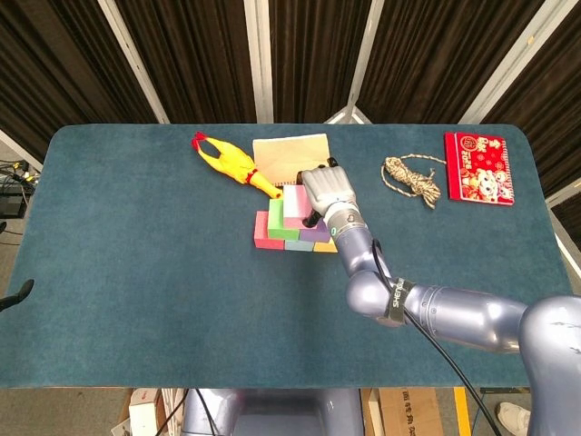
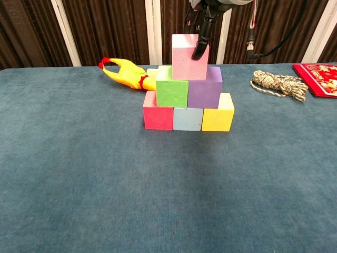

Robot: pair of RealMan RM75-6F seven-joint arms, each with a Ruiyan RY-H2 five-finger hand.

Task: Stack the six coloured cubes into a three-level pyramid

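Observation:
Six cubes stand as a pyramid mid-table. The bottom row is a red cube [image 2: 157, 117], a light blue cube [image 2: 187, 118] and a yellow cube [image 2: 217, 117]. On them sit a green cube [image 2: 171, 94] and a purple cube [image 2: 204, 94]. The pink cube [image 2: 187, 59] [image 1: 292, 202] is on top, resting on both. My right hand [image 1: 325, 191] [image 2: 202, 18] comes down from above and grips the pink cube, with one finger lying over its front face. My left hand shows only as a dark fingertip at the left edge of the head view.
A yellow rubber chicken [image 1: 227, 161] [image 2: 124, 74] lies just behind-left of the stack, beside a tan sheet [image 1: 289, 153]. A coil of rope [image 1: 413, 179] [image 2: 276, 84] and a red booklet [image 1: 478, 167] lie to the right.

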